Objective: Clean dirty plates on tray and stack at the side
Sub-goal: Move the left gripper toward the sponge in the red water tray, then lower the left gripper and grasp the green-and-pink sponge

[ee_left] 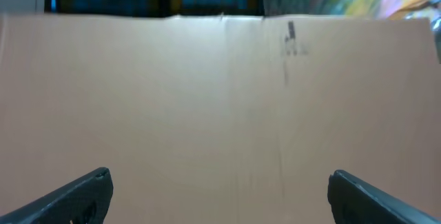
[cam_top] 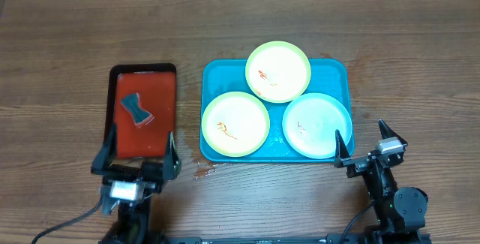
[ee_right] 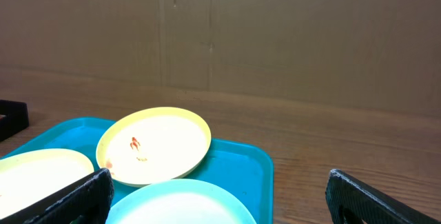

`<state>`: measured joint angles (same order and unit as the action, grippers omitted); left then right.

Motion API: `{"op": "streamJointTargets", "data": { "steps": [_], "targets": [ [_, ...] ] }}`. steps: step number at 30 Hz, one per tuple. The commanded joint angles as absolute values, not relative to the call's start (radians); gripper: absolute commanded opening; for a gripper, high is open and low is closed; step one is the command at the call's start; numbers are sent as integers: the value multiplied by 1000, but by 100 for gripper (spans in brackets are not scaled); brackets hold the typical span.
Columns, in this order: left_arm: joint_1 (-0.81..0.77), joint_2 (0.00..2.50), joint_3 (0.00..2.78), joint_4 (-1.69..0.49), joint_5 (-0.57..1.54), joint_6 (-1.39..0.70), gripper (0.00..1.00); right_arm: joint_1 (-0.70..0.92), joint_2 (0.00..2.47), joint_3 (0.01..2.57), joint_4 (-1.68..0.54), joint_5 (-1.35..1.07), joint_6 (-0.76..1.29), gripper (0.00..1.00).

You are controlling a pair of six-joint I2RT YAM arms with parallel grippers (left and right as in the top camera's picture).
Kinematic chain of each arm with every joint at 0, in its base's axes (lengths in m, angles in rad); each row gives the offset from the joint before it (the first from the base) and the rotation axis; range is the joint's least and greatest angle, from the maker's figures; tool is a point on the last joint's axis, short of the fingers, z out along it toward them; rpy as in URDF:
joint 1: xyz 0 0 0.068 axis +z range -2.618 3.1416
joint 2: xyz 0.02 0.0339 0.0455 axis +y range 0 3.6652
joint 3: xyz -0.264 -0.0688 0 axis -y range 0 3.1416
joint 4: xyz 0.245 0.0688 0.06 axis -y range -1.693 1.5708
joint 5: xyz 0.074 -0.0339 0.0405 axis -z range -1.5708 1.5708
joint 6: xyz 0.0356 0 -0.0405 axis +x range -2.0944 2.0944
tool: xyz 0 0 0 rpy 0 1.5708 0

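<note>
Three dirty plates (cam_top: 277, 71) lie smeared on the tray (cam_top: 214, 75), none stacked beside it; your left gripper (cam_top: 141, 140) and right gripper (cam_top: 361, 131) gape wide, empty.

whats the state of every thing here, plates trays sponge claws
far green plate, dirty, red smear, on the blue tray
near green plate, dirty, orange smear
blue plate, dirty, small smear
blue tray, holding all three plates
sponge, lying loose on the red tray
red tray, holding only the sponge
left claw, open, empty
right claw, open, empty
</note>
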<state>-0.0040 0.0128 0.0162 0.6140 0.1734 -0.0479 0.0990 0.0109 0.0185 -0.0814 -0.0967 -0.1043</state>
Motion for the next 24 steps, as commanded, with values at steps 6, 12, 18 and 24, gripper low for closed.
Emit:
{"op": "streamJointTargets", "data": {
  "steps": [6,12,18,24],
  "targets": [
    [6,194,379,255,146,136,100,104,3,8,-76,-90,-97,100],
    [6,639,812,-245,213,134,100,104,3,8,-76,-90,-97,100],
    [9,993,1066,-451,326,128,100,104,3,8,-76,-90,-97,100],
    [29,1246,1251,-712,46,-177,100,104,3,8,-76,-90,-97,100]
  ]
}}
